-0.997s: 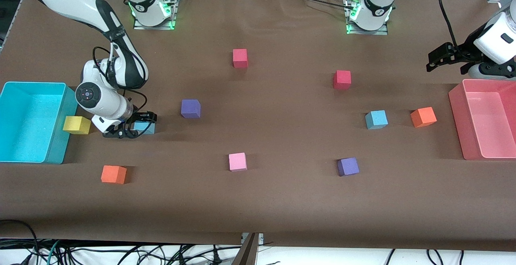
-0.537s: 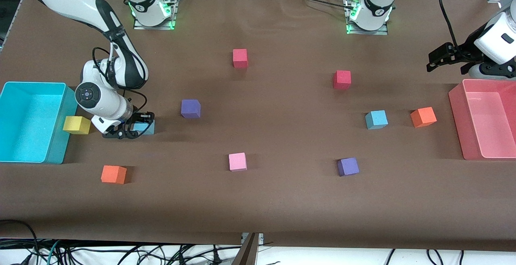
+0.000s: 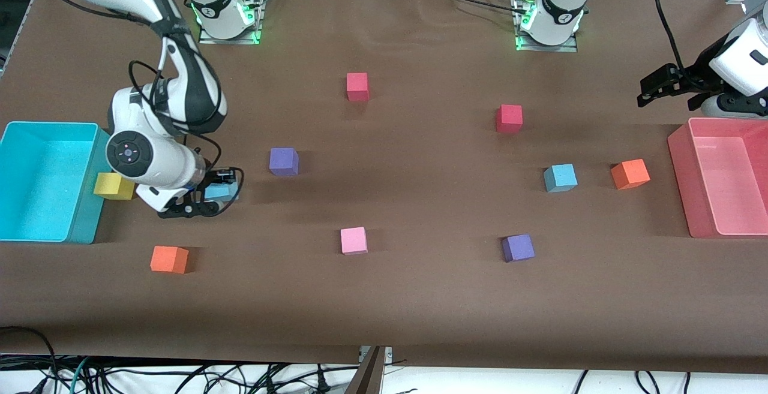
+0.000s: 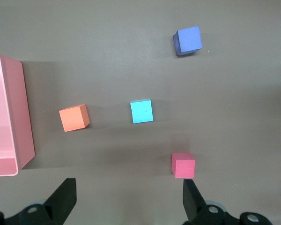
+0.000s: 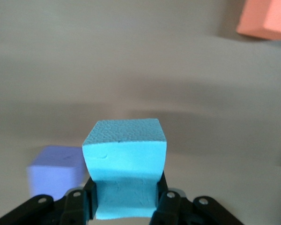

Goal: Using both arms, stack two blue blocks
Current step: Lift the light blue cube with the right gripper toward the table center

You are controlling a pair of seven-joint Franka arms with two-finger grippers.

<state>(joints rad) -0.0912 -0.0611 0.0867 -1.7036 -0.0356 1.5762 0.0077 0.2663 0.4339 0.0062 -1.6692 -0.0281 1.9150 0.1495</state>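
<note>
Raised right claw (image 3: 207, 197), block (image 3: 217, 191) half-hidden

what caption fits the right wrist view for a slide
Right gripper shut on a light sky-blue foam cube, pinched at its sides, with a purple foam cube beside it.

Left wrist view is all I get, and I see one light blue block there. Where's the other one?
Observer: The other blue block is pinched in the right gripper, toward the right arm's end of the table.
Operator: What's next to it?
Observer: A yellow block sits close by, right against the cyan bin.
Operator: Where's my gripper?
Observer: The left gripper hangs open above the table, by the pink bin; that arm waits.
</note>
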